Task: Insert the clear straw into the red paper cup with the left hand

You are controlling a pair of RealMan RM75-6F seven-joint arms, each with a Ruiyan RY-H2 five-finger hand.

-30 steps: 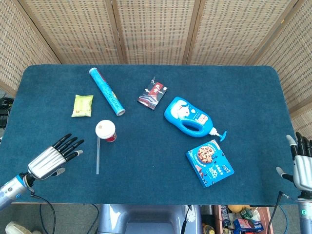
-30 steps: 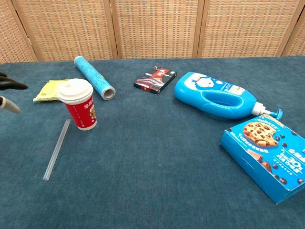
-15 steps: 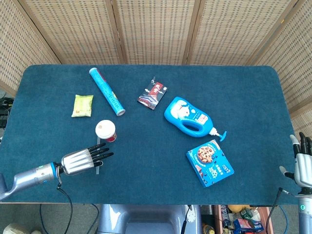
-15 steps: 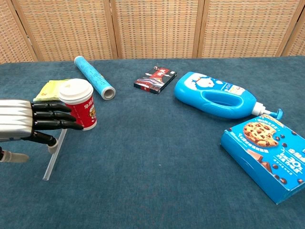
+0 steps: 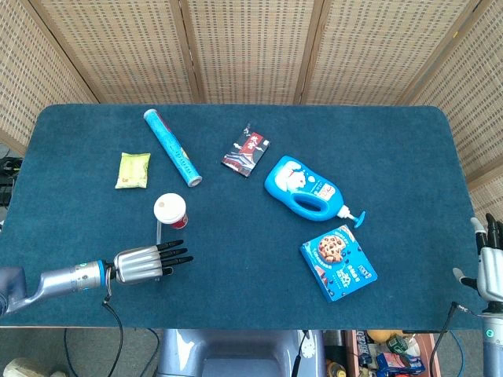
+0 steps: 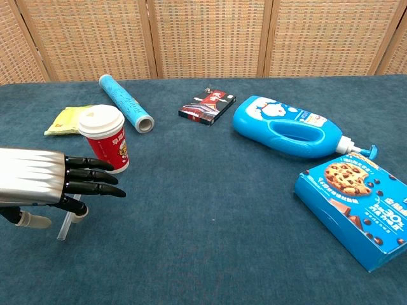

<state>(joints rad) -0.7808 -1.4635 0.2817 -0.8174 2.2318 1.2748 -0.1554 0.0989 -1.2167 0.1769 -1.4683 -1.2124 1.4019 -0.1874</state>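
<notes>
The clear straw (image 6: 66, 223) lies flat on the blue table (image 5: 236, 236), just at six o'clock of the red paper cup (image 5: 170, 211), mostly hidden under my left hand (image 5: 145, 262). I judge it very light, thin, smooth and easily crushed or rolled away, so I would pinch it gently near its middle. My left hand hovers over it with fingers (image 6: 89, 181) stretched out and apart, holding nothing. The cup stands upright with a white lid. My right hand (image 5: 490, 267) waits at the table's three o'clock edge, fingers apart, holding nothing.
</notes>
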